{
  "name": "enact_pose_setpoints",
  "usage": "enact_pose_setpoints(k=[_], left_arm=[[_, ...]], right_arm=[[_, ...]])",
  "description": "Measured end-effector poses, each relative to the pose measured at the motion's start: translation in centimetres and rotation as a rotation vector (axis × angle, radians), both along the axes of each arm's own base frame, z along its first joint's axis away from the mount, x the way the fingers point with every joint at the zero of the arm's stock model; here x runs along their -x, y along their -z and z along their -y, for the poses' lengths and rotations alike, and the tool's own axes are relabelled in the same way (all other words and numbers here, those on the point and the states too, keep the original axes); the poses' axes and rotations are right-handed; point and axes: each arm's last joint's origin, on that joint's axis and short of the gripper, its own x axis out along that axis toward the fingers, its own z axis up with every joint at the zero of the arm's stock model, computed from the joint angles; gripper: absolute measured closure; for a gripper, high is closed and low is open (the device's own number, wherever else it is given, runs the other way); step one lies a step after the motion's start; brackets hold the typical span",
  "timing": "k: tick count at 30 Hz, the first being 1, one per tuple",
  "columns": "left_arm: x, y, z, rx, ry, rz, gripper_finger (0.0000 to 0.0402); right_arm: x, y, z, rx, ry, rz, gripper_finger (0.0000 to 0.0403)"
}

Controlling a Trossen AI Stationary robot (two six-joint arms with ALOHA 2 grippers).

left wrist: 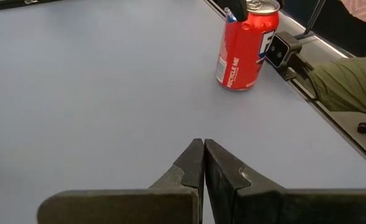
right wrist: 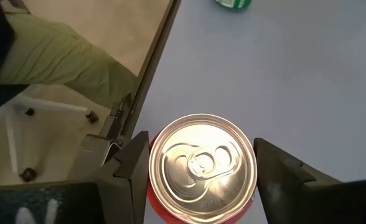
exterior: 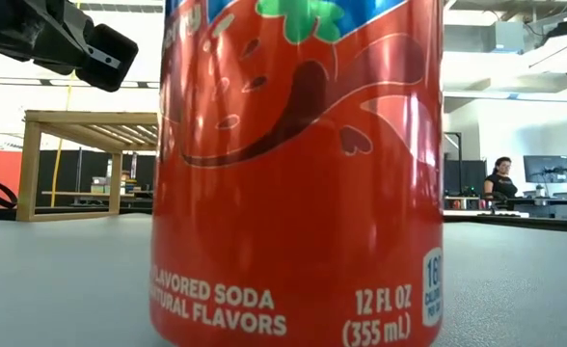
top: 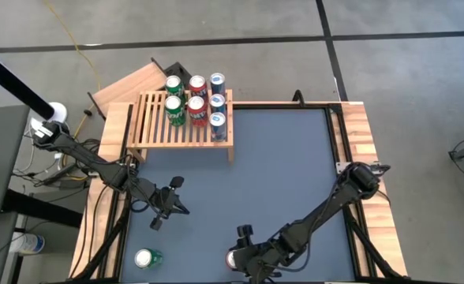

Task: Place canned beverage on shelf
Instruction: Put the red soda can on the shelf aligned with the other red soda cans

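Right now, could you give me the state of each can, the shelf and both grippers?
red can: upright on the table, between the right gripper's fingers
right gripper: straddling it, fingers clamped
left gripper: shut, empty
green can: upright, loose on the table
shelf: holds seven upright cans

red can point(right wrist: 201, 168): glossy metal, shiny lid | worktop point(top: 279, 173): smooth matt | shelf point(top: 157, 126): light wood | my tool point(right wrist: 201, 171): matt black

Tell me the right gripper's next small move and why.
Probably lift the can toward the shelf. The right gripper straddles the upright red can at the table's near edge, both fingers touching, so the can is gripped for the shelf.
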Motion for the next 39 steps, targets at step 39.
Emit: enact_pose_setpoints(k=[39], left_arm=[[1.3,1.3,-0.8,-0.136,-0.031,-0.148,0.0401]], right_arm=[[-10.9,-2.0,24.9,-0.196,0.238,0.145,0.0183]])
